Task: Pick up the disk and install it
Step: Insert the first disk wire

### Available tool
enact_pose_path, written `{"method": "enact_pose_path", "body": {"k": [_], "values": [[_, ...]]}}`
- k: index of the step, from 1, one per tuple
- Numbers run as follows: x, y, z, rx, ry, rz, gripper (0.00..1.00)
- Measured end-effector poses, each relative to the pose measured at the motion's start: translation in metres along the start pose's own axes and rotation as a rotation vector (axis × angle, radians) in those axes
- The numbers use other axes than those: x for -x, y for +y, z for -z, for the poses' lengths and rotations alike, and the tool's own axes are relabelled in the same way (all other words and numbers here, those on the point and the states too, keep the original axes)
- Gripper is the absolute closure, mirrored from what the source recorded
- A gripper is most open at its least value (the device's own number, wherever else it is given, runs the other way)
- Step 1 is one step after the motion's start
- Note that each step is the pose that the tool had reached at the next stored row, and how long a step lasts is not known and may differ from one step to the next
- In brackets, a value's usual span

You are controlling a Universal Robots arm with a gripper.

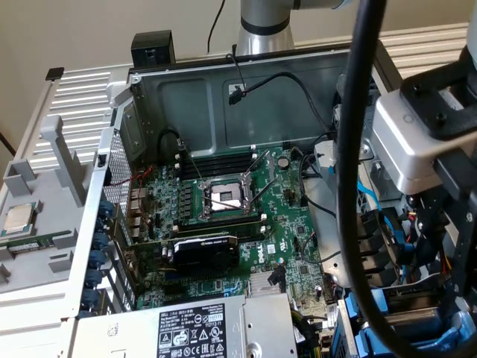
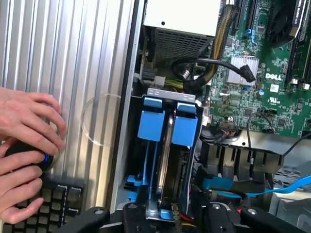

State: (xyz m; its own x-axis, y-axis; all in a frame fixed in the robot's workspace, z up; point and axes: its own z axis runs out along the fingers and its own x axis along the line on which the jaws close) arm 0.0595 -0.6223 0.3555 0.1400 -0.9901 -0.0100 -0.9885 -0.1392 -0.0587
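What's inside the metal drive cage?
Two blue frames stand on edge in the drive cage, a silver-grey edge, likely the disk, between them. The gripper covers their lower ends.

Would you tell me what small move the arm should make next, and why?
Probably a short, straight push further in: the disk stands on edge in the drive bay between blue tabs, the gripper sits right at its end, and I cannot tell whether it is fully seated.
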Motion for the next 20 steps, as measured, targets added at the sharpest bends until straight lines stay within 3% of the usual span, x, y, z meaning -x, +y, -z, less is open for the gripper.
{"method": "enact_pose_path", "body": {"k": [8, 13, 18, 20], "values": [[-0.001, -0.0045, -0.0055, 0.0213, -0.0199, 0.024, 0.53], [-0.001, -0.007, -0.0078, 0.0298, -0.0421, 0.042, 0.53], [-0.004, -0.0104, -0.0099, 0.0379, -0.0584, 0.05, 0.53], [-0.006, -0.0111, -0.0112, 0.0449, -0.0665, 0.05, 0.53]]}}
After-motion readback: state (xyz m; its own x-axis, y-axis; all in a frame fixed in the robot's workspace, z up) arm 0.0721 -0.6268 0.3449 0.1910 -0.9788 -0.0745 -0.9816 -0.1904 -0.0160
